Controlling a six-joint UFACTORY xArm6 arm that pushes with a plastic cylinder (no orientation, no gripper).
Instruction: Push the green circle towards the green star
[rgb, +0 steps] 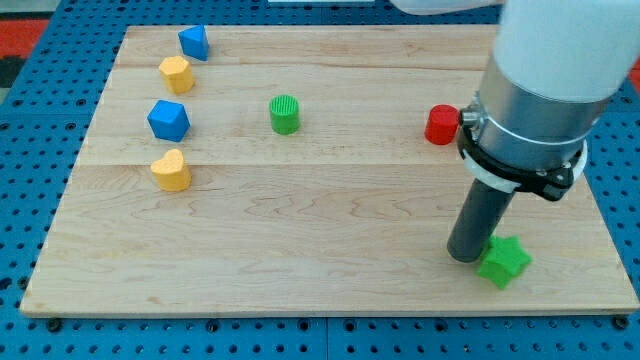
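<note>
The green circle stands on the wooden board a little left of the middle, near the view's top. The green star lies at the view's bottom right. My tip rests on the board right beside the star's left side, touching or nearly touching it. The tip is far to the right of and below the green circle.
A red block sits at the right, partly behind the arm. At the left are a blue block, a yellow block, a blue block and a yellow heart. The arm's wide body covers the upper right.
</note>
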